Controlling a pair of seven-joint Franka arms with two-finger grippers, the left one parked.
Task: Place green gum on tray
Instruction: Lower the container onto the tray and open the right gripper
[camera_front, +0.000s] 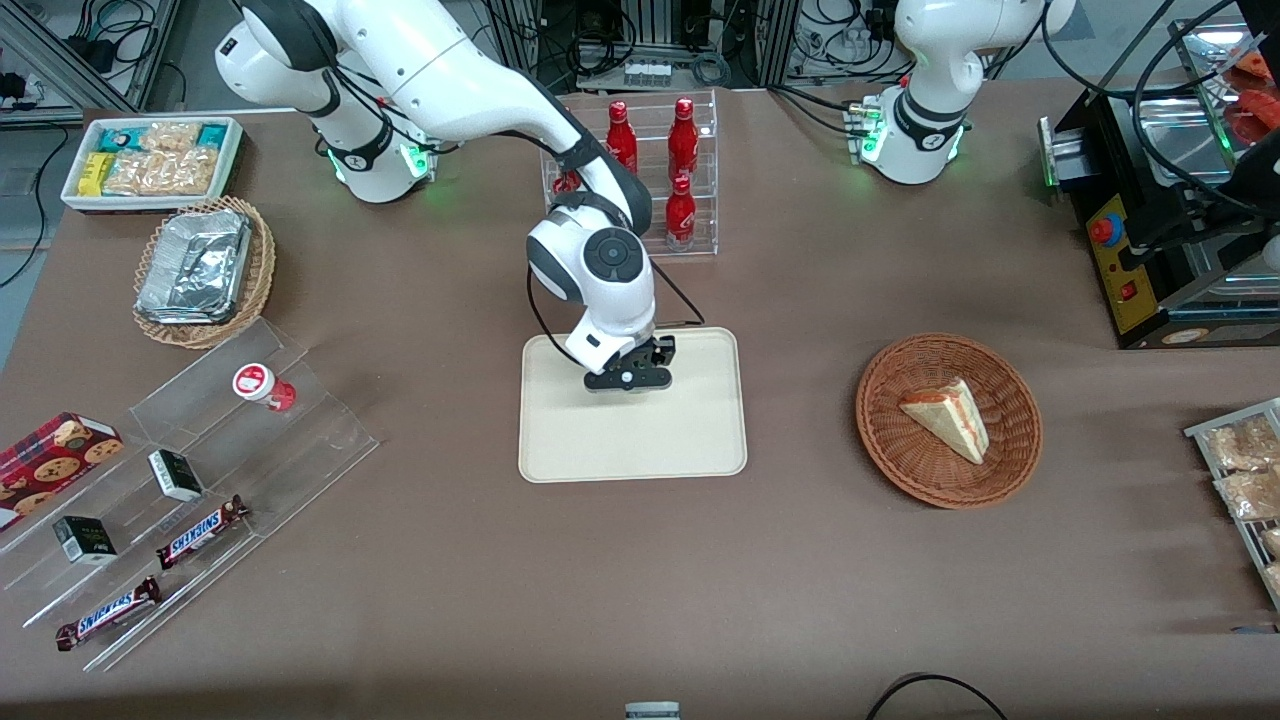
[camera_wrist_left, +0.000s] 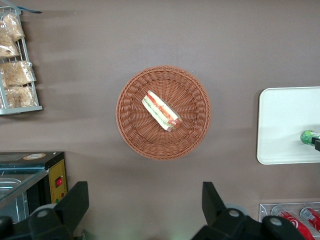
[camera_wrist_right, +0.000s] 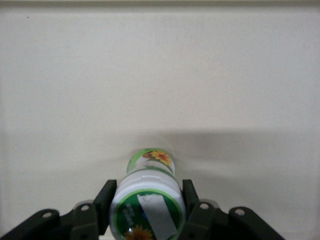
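gripping green gum (camera_wrist_right: 149, 199), hand (camera_front: 628, 378) hangs low over tray (camera_front: 690, 440), both fingers (camera_wrist_right: 104, 199) clamped on white lid end. bottle sits between fingers, above cream tray surface; touching tray or not, cannot tell. tray lies on brown table (camera_front: 640, 580), near wicker basket (camera_front: 1010, 460) with sandwich wedge (camera_front: 948, 418). red gum (camera_front: 262, 386) on acrylic rack, toward working arm's end.

Front high overview; wrist views share tray (camera_wrist_left: 280, 125)
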